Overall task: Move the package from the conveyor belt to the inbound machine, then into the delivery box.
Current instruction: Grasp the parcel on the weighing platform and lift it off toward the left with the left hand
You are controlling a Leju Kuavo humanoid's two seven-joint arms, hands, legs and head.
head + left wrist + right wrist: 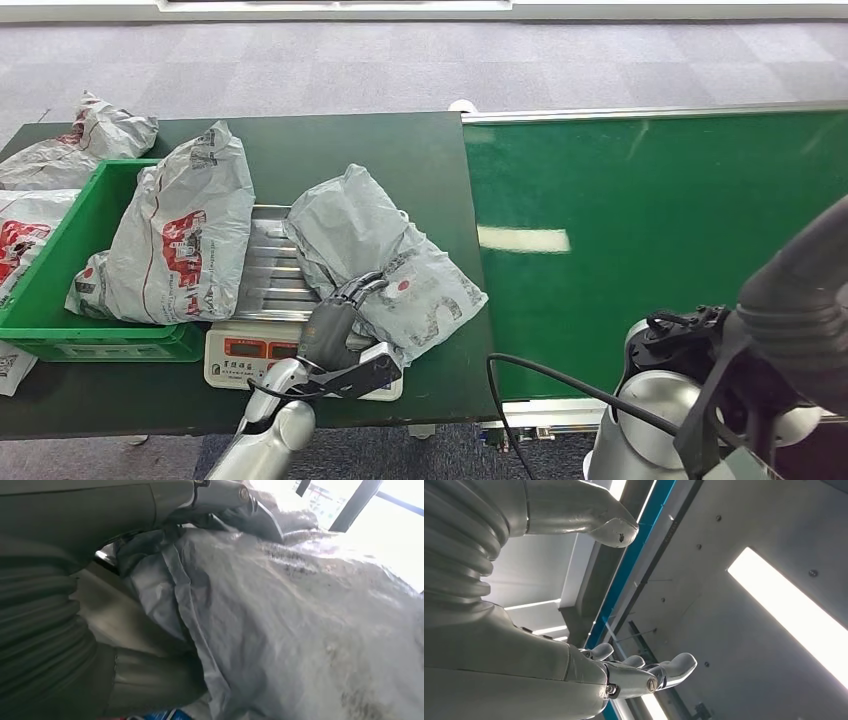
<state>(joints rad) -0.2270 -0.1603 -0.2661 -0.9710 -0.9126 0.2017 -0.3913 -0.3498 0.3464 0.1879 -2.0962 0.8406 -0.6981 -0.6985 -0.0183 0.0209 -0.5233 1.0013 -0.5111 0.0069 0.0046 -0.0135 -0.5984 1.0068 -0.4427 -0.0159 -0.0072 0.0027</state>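
Note:
A crumpled grey package [385, 255] with red print lies on the ribbed plate of the inbound machine [262, 262], a white scale with red displays. It hangs over the scale's right side onto the dark table. My left hand [335, 320] grips the package's near left edge. In the left wrist view, fingers [225, 495] lie over the fold of the package [300, 630] and the thumb [150, 680] sits under it. My right hand [524, 630] is raised toward the ceiling lights, its fingers apart and holding nothing.
The green delivery box [60, 260] stands left of the scale, with a grey package [180, 240] leaning over its right wall. More packages [90, 140] lie at the far left. The green conveyor belt [650, 230] runs along the right. My right forearm [800, 290] crosses the lower right.

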